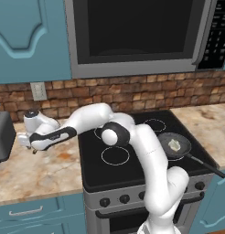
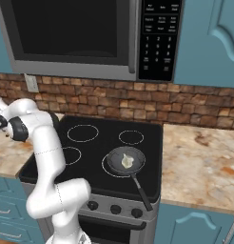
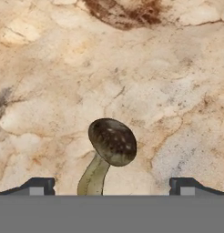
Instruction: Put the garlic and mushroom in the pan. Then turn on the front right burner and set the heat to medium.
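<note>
The brown mushroom (image 3: 112,141) lies on the speckled counter, its dark cap pointing away and its tan stem running down between my fingertips. My gripper (image 3: 114,188) hangs open just above it, one fingertip on either side and neither touching it. In the left base view the gripper (image 1: 32,148) hovers low over the counter left of the stove. The pale garlic (image 1: 174,145) (image 2: 127,161) rests inside the dark pan (image 1: 164,139) (image 2: 114,155). The pan stands on the front right burner (image 2: 107,170), with its black handle pointing toward the stove's front right corner.
A dark toaster (image 1: 2,135) stands on the counter just left of the hand. A row of knobs (image 1: 124,199) (image 2: 114,209) runs along the stove front. A microwave (image 1: 132,32) hangs above the cooktop. Bare counter (image 2: 199,162) stretches to the right of the stove.
</note>
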Controlling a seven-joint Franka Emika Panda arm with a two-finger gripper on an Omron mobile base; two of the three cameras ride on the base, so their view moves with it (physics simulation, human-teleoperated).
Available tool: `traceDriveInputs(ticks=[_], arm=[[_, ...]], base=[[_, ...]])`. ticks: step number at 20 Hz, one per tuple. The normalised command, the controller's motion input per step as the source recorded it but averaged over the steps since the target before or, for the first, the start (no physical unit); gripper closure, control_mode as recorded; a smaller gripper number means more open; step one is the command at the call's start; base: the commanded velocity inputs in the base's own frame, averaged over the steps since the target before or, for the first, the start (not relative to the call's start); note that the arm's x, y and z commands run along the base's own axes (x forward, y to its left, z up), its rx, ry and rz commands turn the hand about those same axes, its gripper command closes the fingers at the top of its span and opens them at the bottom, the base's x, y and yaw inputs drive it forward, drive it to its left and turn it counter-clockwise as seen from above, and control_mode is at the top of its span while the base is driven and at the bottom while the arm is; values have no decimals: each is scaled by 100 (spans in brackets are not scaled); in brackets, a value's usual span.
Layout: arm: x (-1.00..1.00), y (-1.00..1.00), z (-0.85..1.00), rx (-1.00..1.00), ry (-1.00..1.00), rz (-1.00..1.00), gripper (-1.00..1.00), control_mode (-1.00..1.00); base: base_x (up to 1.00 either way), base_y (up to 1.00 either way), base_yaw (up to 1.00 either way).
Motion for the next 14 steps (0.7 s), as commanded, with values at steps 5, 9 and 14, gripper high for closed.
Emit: traceDriveInputs(ticks=[5,9,14], arm=[[25,0,-9,-1,0,-5,-100,-100],[34,0,1,0,3,-4,-100,-100],[14,0,-1,-1,2,-2,-100,-100]], base=[[0,0,0],[0,0,0],[0,0,0]])
